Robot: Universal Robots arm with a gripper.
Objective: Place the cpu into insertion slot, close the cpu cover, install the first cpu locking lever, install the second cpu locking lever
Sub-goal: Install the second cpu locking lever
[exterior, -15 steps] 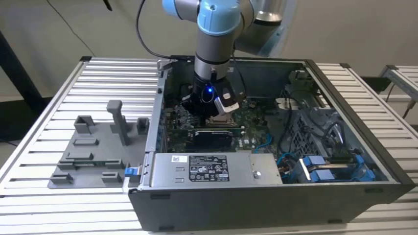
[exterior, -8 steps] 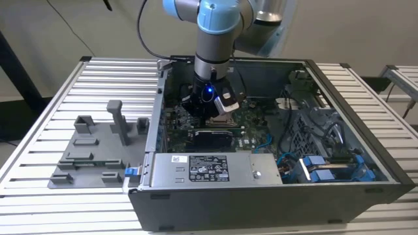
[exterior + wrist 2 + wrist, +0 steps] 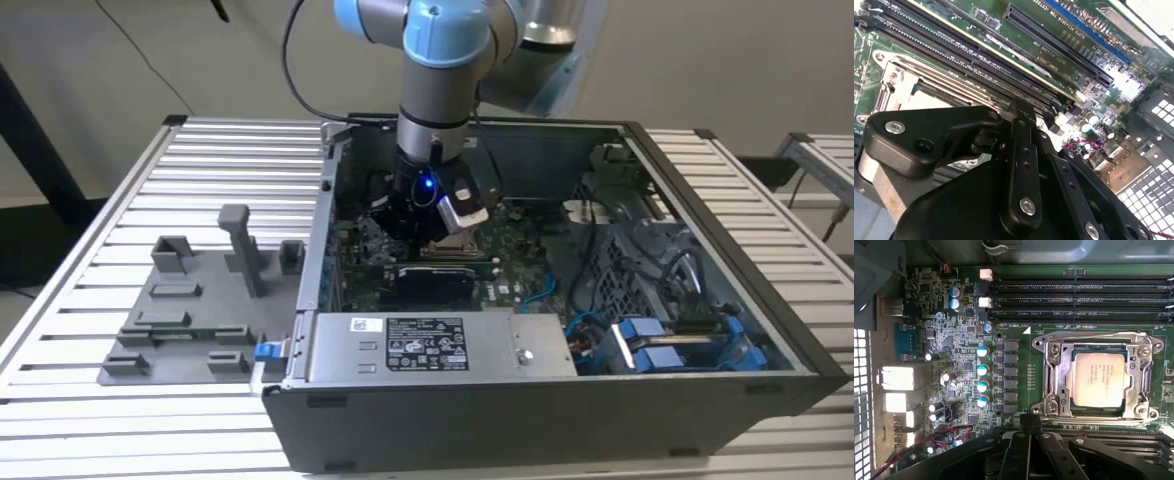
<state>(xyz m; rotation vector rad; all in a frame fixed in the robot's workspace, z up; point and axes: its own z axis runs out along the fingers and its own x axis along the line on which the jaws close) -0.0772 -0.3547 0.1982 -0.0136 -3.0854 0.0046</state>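
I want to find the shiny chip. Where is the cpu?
In the first wrist view the cpu sits in its socket, framed by the cpu cover, beside the memory slots.

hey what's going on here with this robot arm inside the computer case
A single robot arm reaches down into an open computer case, its tool hanging over the green motherboard. In the first wrist view the cpu already sits in the insertion slot, and the cpu cover lies closed down around it as a silver frame. The tool's black linkage shows beside the socket, not touching the chip.
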